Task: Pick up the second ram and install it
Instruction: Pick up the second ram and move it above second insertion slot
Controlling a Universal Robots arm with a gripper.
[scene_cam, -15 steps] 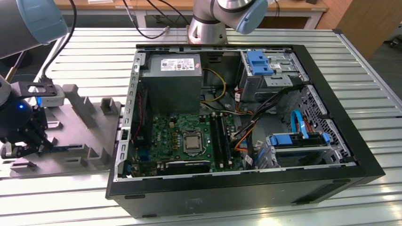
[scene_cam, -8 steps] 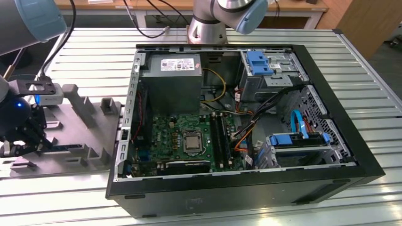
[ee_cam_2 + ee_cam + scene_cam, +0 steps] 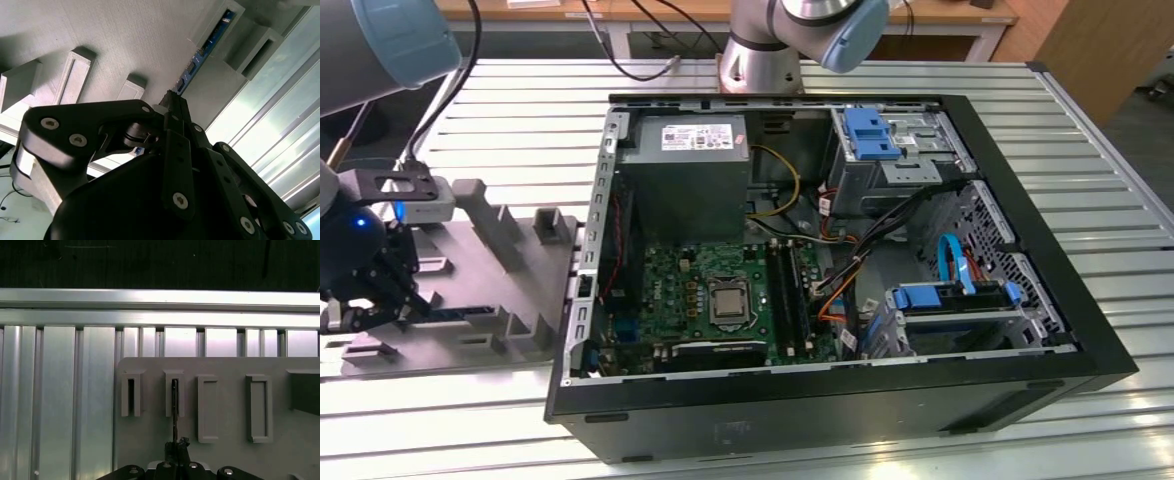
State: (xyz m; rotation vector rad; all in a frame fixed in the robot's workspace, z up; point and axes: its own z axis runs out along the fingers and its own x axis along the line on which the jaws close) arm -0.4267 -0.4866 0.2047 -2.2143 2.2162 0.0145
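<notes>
The second ram point(image 3: 210, 42) is a thin blue circuit-board stick standing on edge in a slot of the grey holder block point(image 3: 125, 40). In the first wrist view the second ram point(image 3: 174, 400) shows edge-on as a dark line in a slot of the holder block point(image 3: 225, 450). My gripper point(image 3: 172, 102) has its black fingers closed together on the stick's near end. At the exterior view's left, the gripper point(image 3: 374, 305) sits low over the holder block point(image 3: 494, 260), with the second ram point(image 3: 460, 312) stretching away from it.
An open computer case point(image 3: 854, 390) lies at the exterior view's middle and right, with the motherboard point(image 3: 707, 290) and its long black memory slots point(image 3: 787, 290) exposed. Cables, a power supply point(image 3: 687, 170) and blue drive bays crowd the case. The slatted metal table point(image 3: 1121, 250) surrounds everything.
</notes>
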